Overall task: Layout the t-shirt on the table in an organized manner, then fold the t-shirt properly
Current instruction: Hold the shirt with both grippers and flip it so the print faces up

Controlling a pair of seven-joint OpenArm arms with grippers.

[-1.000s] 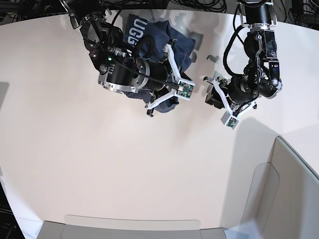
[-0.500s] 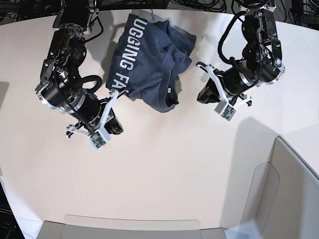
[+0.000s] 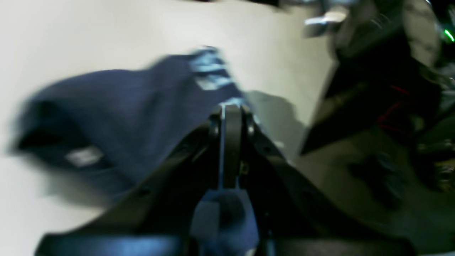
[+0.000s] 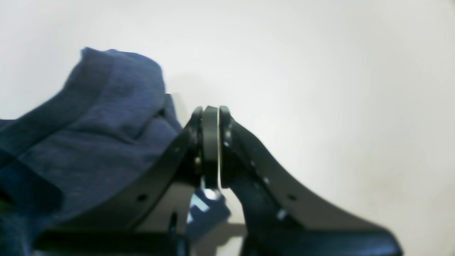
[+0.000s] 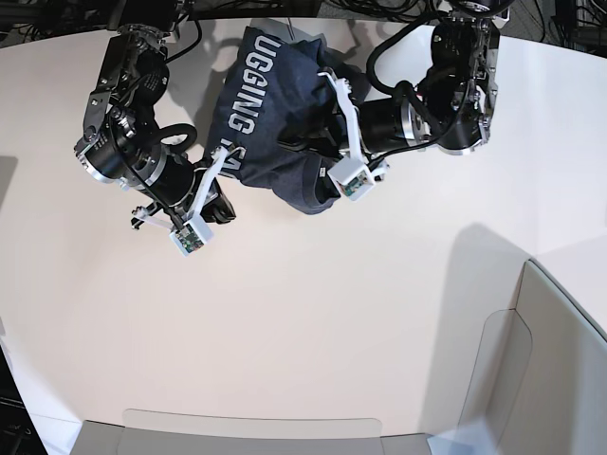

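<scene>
The dark blue-grey t-shirt [image 5: 266, 104] lies bunched at the far middle of the table [image 5: 313, 313], white lettering up along its left side. My right gripper [image 5: 225, 156] is at the shirt's lower left edge. In the right wrist view that gripper [image 4: 211, 110] is shut, with the t-shirt [image 4: 89, 135] against its left finger and a bit of cloth showing under the jaws. My left gripper [image 5: 292, 144] reaches in from the right over the crumpled middle. The blurred left wrist view shows the left gripper [image 3: 231, 108] shut at the edge of the t-shirt [image 3: 124, 103].
Pale grey panels stand at the front right [image 5: 555, 360] and along the front edge [image 5: 256, 427]. Black cables run behind the table's far curved edge. The other arm's dark body [image 3: 373, 89] fills the right of the left wrist view.
The right arm drew back to the left, uncovering the lettered side of the shirt. The left arm swung in from the right onto the shirt and its gripper shut.
</scene>
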